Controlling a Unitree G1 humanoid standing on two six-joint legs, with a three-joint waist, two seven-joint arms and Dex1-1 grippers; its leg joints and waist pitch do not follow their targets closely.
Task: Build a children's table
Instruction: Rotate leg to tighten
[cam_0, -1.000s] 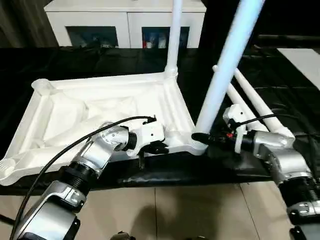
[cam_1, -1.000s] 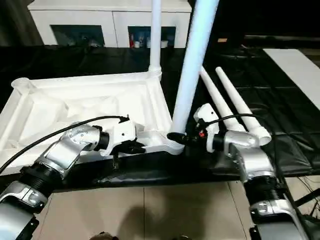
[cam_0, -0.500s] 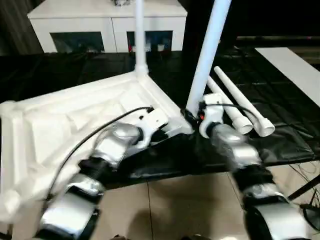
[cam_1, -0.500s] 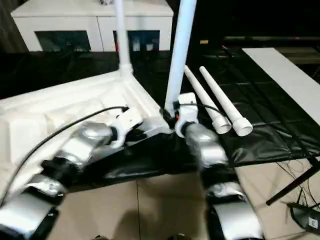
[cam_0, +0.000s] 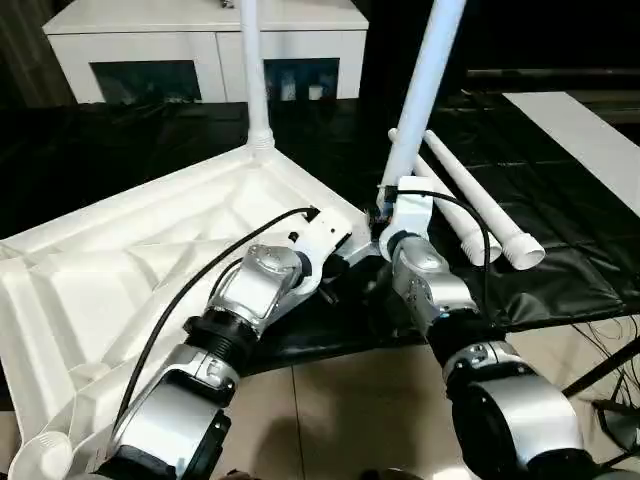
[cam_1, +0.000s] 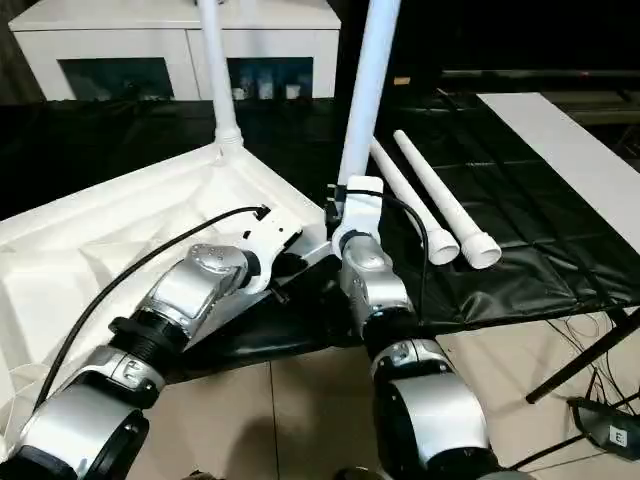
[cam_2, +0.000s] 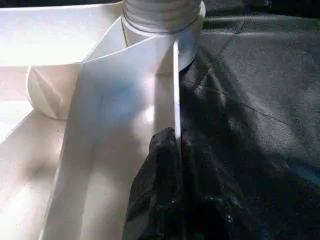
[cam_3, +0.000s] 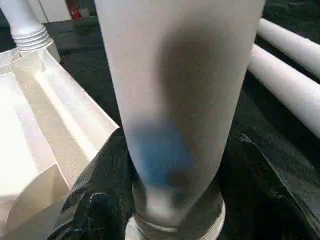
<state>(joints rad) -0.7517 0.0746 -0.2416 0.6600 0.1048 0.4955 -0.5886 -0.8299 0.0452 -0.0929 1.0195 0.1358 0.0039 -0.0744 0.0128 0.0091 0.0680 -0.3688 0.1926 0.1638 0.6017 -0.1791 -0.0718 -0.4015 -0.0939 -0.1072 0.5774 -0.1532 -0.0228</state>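
The children's table lies upside down: its white ribbed tabletop (cam_0: 150, 260) sits askew on the black cloth, and its left end hangs over the front edge. One leg (cam_0: 250, 70) stands upright in the far corner socket. A second leg (cam_0: 425, 90) stands in the near right socket (cam_2: 160, 20). My right gripper (cam_1: 335, 205) is shut on this second leg's base (cam_3: 175, 150). My left gripper (cam_2: 176, 137) is shut on the thin rim of the tabletop beside that socket. Two loose legs (cam_1: 412, 200) (cam_1: 445, 197) lie side by side on the cloth to the right.
A white cabinet (cam_0: 200, 30) stands behind the table. A flat white board (cam_0: 590, 130) lies at the far right of the cloth. The table's front edge (cam_0: 560, 315) runs close below my arms, with tiled floor and a black stand foot (cam_1: 570, 370) beyond it.
The view has shifted. The tabletop has swung round, its left end coming toward me over the table edge, and the near leg stands more upright. Both grips are unchanged.
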